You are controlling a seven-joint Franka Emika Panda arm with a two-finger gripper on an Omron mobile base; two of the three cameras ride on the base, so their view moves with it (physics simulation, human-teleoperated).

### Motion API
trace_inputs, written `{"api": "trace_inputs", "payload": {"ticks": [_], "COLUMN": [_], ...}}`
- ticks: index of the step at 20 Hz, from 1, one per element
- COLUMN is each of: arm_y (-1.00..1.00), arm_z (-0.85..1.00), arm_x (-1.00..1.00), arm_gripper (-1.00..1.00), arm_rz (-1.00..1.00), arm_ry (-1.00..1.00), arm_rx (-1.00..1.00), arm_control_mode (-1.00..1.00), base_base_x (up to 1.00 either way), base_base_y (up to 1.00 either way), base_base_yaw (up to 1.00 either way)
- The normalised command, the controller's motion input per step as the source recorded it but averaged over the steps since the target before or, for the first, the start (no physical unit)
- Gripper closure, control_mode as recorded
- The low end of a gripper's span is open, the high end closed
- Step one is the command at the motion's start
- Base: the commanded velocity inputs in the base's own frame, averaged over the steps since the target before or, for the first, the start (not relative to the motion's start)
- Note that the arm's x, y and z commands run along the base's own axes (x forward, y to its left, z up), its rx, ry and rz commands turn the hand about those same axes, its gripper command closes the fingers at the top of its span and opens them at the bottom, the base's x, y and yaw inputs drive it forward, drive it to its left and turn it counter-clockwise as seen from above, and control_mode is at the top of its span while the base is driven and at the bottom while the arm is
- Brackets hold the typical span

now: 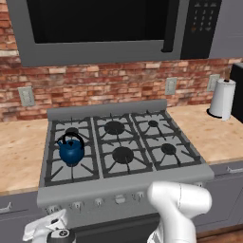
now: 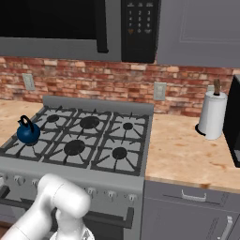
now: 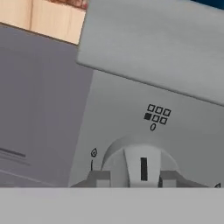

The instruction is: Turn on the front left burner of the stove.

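Observation:
The grey stove (image 1: 107, 108) (image 2: 140, 180) fills the middle of both base views. A blue kettle (image 1: 71, 151) (image 2: 28, 131) stands on the front of its left grate and covers the front left burner, so I see just the prongs (image 1: 71, 173) around it. My gripper (image 1: 57, 216) (image 3: 133, 178) is low at the stove's front panel, at the leftmost silver knob (image 3: 142, 164). In the hand view the fingers (image 3: 99, 178) stand on either side of the knob, open, with its dark mark pointing up. A small grid icon (image 3: 156, 114) above the knob has its lower left square filled.
More silver knobs (image 1: 98, 201) run along the front panel. A dark microwave (image 1: 104, 28) hangs above the stove. A paper towel roll (image 1: 223, 98) (image 2: 212, 114) stands on the right counter. Grey cabinet drawers (image 2: 187, 211) flank the stove.

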Motion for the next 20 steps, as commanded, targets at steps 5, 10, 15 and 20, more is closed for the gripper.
{"api": "trace_inputs", "payload": {"ticks": [5, 10, 15, 20], "arm_y": [0.05, 0.10, 0.08, 0.03], "arm_z": [-0.20, -0.36, -0.32, -0.30], "arm_x": [0.00, 0.00, 0.00, 0.00], "arm_gripper": [1.00, 1.00, 1.00, 1.00], "arm_rz": [0.15, 0.10, 0.05, 0.17], "arm_ry": [0.25, 0.04, 0.01, 0.02], "arm_rx": [-0.53, -0.61, -0.72, -0.68], "arm_control_mode": [-1.00, -1.00, -1.00, -1.00], "base_base_x": [0.00, 0.00, 0.00, 0.00], "base_base_y": [0.00, 0.00, 0.00, 0.00], "base_base_yaw": [0.00, 0.00, 0.00, 0.00]}}
